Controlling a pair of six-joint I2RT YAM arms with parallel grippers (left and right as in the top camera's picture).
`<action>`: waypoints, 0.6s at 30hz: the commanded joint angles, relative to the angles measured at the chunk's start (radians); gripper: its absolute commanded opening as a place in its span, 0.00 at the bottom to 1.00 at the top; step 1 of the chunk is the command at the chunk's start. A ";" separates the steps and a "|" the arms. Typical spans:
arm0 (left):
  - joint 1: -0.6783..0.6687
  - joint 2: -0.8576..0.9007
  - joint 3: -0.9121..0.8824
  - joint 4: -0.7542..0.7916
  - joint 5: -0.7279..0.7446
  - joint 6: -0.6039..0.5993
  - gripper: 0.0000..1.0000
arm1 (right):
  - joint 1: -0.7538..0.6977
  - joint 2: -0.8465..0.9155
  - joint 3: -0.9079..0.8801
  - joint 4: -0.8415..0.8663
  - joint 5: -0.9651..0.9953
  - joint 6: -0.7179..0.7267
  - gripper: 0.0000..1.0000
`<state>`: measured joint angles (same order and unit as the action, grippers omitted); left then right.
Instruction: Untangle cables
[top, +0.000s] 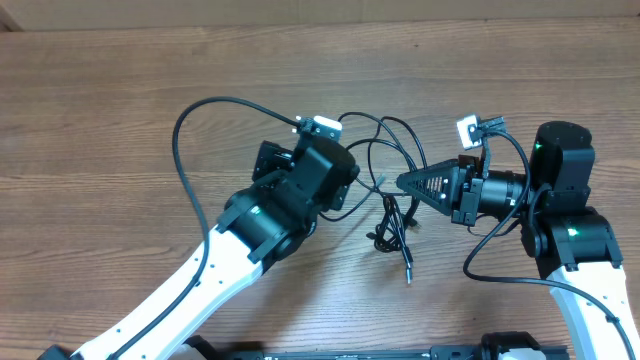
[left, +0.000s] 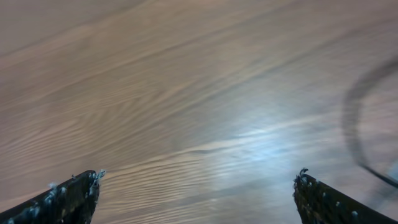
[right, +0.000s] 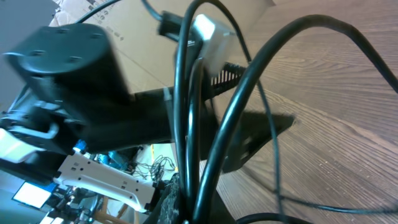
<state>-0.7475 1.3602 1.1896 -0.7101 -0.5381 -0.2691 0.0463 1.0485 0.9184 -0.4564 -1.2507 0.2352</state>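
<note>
The thin black cables (top: 392, 222) hang knotted in a bundle from my right gripper above the table's middle, with loops (top: 385, 135) reaching toward the back and one plug end (top: 408, 275) trailing forward. My right gripper (top: 405, 182) points left high above the table. In the right wrist view it (right: 193, 205) is shut on several cable strands (right: 186, 124) that rise close to the lens. My left gripper (left: 196, 193) is wide open and empty over bare wood, with a blurred cable (left: 354, 124) at its right. In the overhead view its fingers are hidden under the left wrist (top: 322, 172).
The thick black arm cable (top: 190, 150) arcs left of the left wrist. The right arm's base (top: 565, 200) stands at the right. The left arm (right: 62, 62) fills the left of the right wrist view. The wooden table (top: 120, 90) extends all round.
</note>
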 joint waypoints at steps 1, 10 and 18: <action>0.023 0.005 0.019 -0.001 -0.175 -0.095 1.00 | -0.003 -0.005 0.018 0.010 -0.016 0.001 0.04; 0.123 0.005 0.019 -0.023 0.064 -0.103 0.98 | -0.003 -0.005 0.018 0.006 0.064 0.013 0.04; 0.123 0.005 0.019 -0.027 0.600 0.286 0.84 | -0.003 -0.005 0.018 0.005 0.349 0.346 0.04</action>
<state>-0.6266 1.3674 1.1900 -0.7341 -0.2176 -0.1745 0.0463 1.0485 0.9184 -0.4583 -1.0348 0.4084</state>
